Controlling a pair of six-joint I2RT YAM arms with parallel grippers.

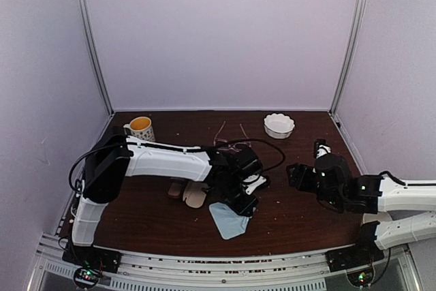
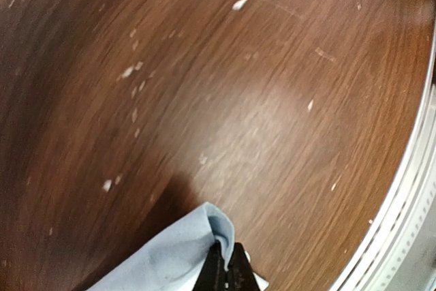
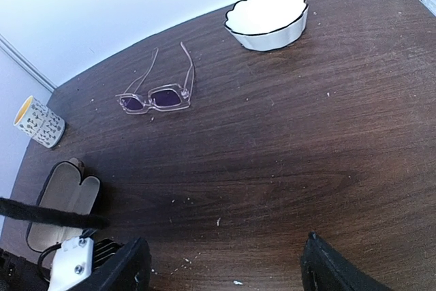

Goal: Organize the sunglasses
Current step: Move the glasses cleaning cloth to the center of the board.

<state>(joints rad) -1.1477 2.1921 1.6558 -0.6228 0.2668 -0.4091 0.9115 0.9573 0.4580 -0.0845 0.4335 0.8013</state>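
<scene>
The pink-framed sunglasses [image 1: 231, 134] lie open on the far middle of the table, and also show in the right wrist view [image 3: 155, 97]. No other sunglasses are in view. My left gripper [image 1: 244, 204] is low over the table near the front middle, shut on a corner of a light blue cloth [image 1: 228, 221]; the wrist view shows the fold of the cloth [image 2: 170, 257] pinched between the fingertips [image 2: 228, 267]. My right gripper [image 1: 291, 174] hovers open and empty right of centre, with bare table between its jaws [image 3: 225, 270].
An open oblong case [image 1: 189, 193] with a pale lining lies left of the left gripper, also seen from the right wrist [image 3: 61, 199]. A patterned mug [image 1: 139, 127] stands at the back left. A white scalloped bowl [image 1: 279, 125] stands at the back right. The metal table edge [image 2: 409, 195] runs close by.
</scene>
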